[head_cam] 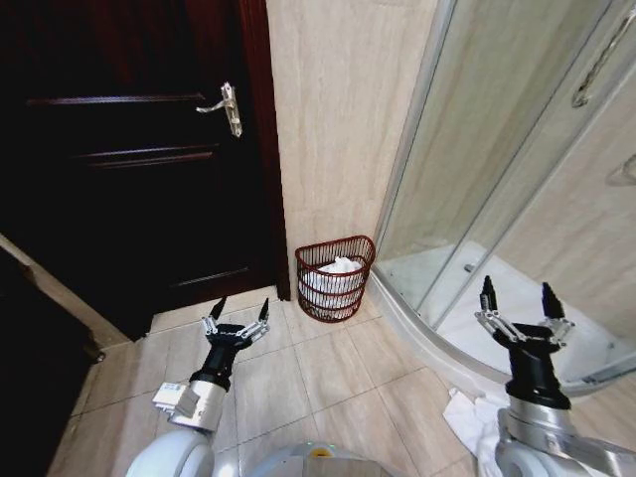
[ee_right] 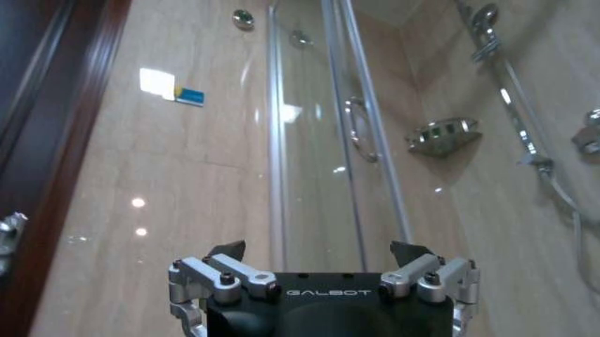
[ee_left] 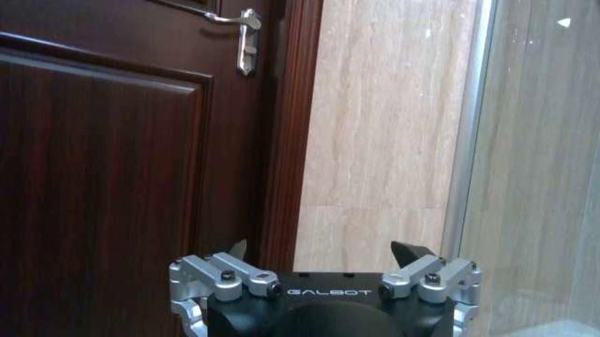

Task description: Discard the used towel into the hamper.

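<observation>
Hamper stands ahead — between both open, empty end effectors.

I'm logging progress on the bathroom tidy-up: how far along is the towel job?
Hardly begun, it seems. The hamper by the wall already holds white cloth, but a white towel lies on the floor beside the shower base. Nothing is in hand: the left hand and right hand are both open and empty. Picking up and dropping remain.
</observation>
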